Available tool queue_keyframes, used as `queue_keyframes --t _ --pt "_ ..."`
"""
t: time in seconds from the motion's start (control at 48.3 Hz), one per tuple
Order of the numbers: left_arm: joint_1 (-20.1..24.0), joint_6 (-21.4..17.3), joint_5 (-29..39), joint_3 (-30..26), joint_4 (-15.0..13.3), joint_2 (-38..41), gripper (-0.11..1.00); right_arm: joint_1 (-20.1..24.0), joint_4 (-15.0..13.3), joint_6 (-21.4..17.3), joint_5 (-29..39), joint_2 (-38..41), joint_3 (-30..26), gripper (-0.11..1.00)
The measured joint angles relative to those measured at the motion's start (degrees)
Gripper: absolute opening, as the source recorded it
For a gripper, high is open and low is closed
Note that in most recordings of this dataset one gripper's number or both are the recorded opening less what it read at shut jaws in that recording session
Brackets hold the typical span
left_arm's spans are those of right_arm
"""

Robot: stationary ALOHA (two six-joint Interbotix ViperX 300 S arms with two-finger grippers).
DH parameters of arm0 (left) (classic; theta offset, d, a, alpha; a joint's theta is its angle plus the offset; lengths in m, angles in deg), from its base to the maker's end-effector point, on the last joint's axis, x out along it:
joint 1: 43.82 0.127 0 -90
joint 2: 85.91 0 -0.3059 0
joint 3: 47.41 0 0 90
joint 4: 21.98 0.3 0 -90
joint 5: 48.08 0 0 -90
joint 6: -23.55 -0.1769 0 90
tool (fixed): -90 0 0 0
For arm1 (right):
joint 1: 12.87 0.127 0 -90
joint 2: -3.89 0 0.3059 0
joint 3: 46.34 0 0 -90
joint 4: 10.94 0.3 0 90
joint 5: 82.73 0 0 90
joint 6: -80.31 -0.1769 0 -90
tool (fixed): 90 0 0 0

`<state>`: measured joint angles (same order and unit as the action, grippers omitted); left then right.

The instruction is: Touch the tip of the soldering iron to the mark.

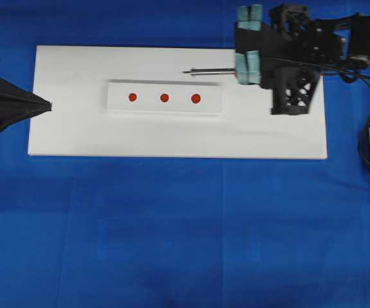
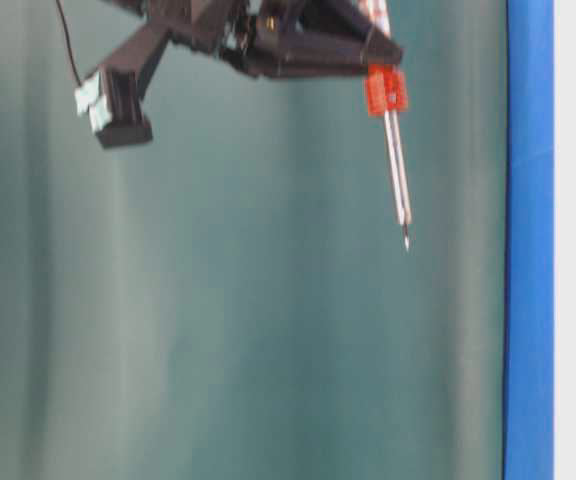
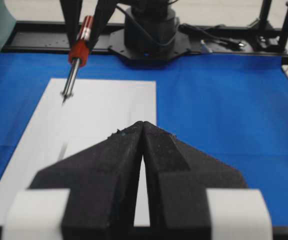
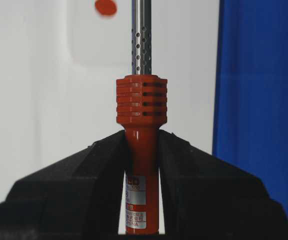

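Soldering iron (image 4: 142,150) held in right gripper (image 4: 143,165), clear of the white board (image 1: 76,135).

Right gripper: black fingers (image 4: 84,190) pinched on the orange-red handle, one each side, just behind the ribbed collar; the silver shaft runs straight out ahead of the fingertips. Tip (image 1: 185,72): dark point at the far end of the shaft, in the air above the board, beside the raised strip (image 1: 164,85) carrying three red marks; nearest mark (image 1: 196,98) apart from the tip. Left gripper (image 3: 142,131): fingers pressed together, holding nothing, at the board's opposite end, well apart from the iron.
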<state>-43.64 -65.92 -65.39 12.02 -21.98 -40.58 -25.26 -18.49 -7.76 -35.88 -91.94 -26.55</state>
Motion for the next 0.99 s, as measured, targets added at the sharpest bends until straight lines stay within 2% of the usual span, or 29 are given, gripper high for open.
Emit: queue_keyframes --t 0.352,0.994 --pt "0.1 0.0 0.0 0.0 0.0 0.1 0.0 0.0 0.0 -0.1 1.1 -5.7 4.4 0.06" --pt "0.1 0.0 0.0 0.0 0.0 0.0 0.0 0.0 0.0 0.0 0.7 -5.9 4.7 0.06"
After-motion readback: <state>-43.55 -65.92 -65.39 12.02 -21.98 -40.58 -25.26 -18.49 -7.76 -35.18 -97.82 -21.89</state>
